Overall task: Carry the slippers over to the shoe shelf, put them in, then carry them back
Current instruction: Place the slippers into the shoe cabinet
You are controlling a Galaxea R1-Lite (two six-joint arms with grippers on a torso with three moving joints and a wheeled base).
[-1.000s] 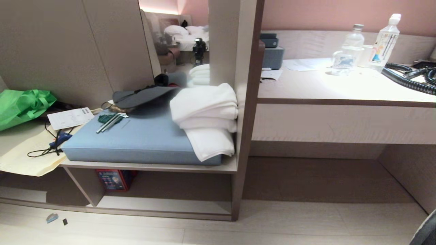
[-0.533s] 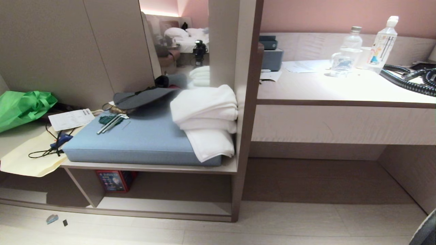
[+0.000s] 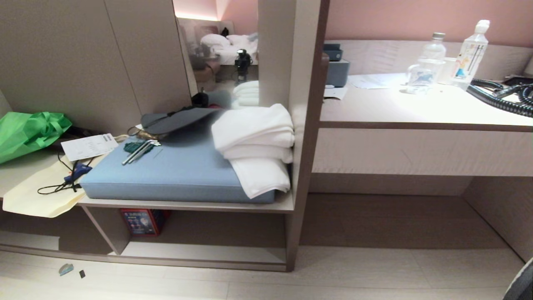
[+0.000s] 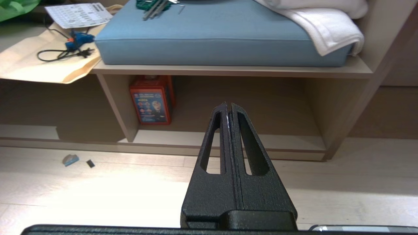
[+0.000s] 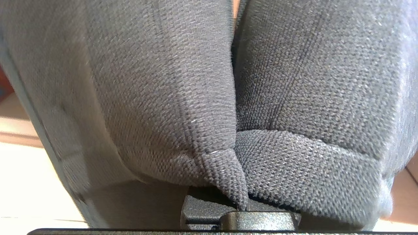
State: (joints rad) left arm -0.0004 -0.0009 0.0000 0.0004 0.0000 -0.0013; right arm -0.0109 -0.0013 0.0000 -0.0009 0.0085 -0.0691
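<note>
before the shoe shelf [image 4: 228,140], left gripper [image 4: 228,105] pointing steeply down, jaws closed; right jaws clamping the slippers [image 5: 209,98]

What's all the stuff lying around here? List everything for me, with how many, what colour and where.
soft fabric slippers: two, dark blue-grey, held in the right pincer, filling its camera view
open wooden shoe shelf: one, grey-beige, under the bench, holding only the box
flat bench cushion: one, blue, on the bench
folded towels: stack, white, on the cushion's right end
printed box: one, red, at the shelf's left end
bag: one, green, far left
plastic bottles: two, clear, on the desk
coiled cable: one, black, desk's right end
left pincer: black, shut, empty, aimed at the shelf
right pincer: shut on the slippers
</note>
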